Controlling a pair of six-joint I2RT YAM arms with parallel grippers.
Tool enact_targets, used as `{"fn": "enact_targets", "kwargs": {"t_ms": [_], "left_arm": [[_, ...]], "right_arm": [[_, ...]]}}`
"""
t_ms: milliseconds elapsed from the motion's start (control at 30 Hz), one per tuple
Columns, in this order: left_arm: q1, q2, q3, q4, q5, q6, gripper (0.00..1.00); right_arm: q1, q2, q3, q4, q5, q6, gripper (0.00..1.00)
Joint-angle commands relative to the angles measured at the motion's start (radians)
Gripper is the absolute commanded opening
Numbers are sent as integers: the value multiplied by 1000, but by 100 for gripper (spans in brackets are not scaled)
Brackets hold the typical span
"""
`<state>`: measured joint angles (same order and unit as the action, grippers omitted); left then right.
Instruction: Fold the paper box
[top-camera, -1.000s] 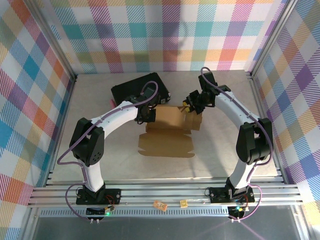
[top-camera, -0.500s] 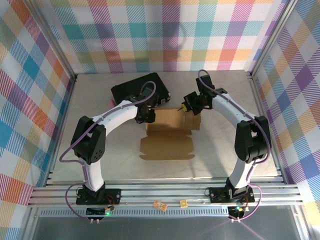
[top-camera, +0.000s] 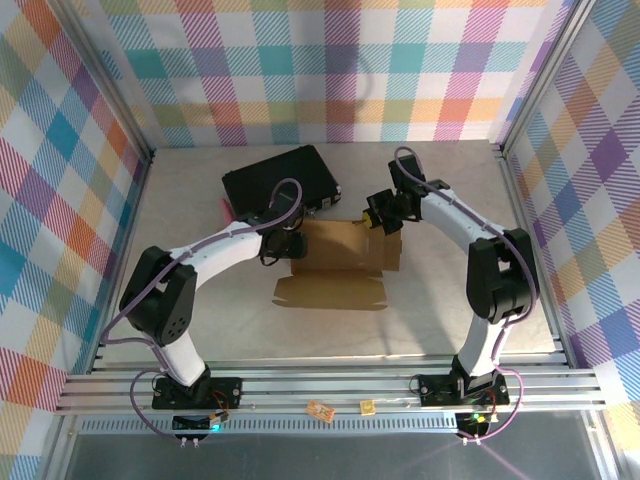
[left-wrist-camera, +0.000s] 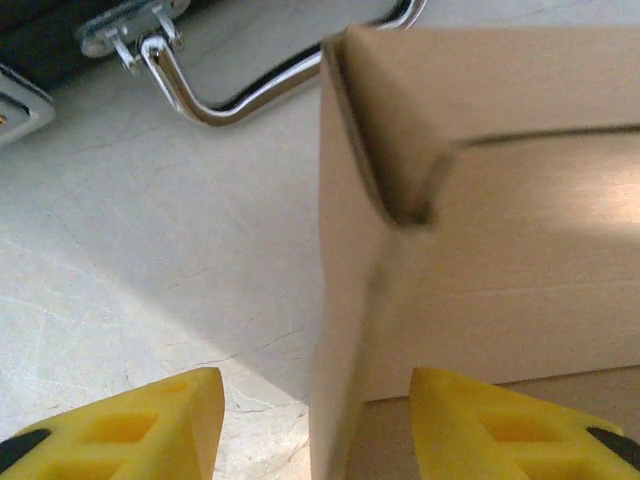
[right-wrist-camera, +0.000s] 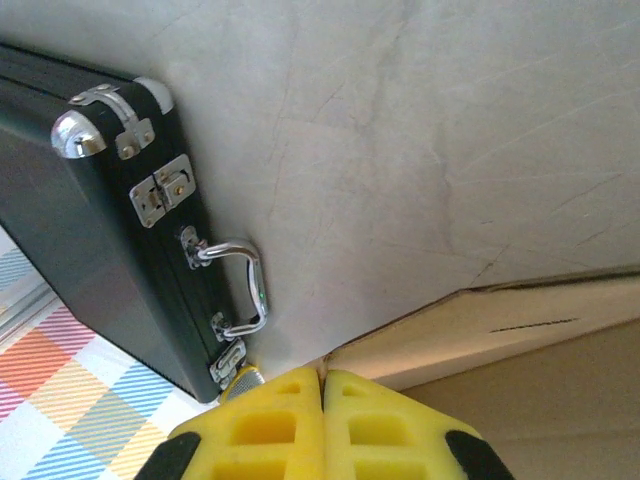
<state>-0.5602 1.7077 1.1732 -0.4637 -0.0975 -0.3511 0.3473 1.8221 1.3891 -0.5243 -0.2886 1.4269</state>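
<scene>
Paper box (top-camera: 345, 250): sits on bench (top-camera: 200, 310), just in front of black case (top-camera: 280, 178), walls part-raised, front flap tilted partly up. Left tool (left-wrist-camera: 315, 415): released within the last second, fingers now straddling left wall without gripping. Right tool (right-wrist-camera: 322, 390): clenched empty by rear right corner. Judged: left wall unsupported, folding unfinished

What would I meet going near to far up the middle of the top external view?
aluminium rail → paper box → black case → plaid back wall
</scene>
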Motion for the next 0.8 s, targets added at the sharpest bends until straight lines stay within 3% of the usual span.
{"fn": "enact_targets", "kwargs": {"t_ms": [0, 167, 600, 767], "left_arm": [[9, -22, -19, 72, -4, -4, 48], [9, 3, -26, 94, -9, 4, 38], [8, 9, -83, 90, -64, 2, 44], [6, 34, -83, 94, -54, -3, 38]], "right_arm": [[4, 22, 27, -27, 17, 12, 0], [2, 36, 31, -28, 11, 23, 0], [1, 36, 43, -13, -1, 40, 0], [1, 30, 52, -12, -4, 48, 0]]}}
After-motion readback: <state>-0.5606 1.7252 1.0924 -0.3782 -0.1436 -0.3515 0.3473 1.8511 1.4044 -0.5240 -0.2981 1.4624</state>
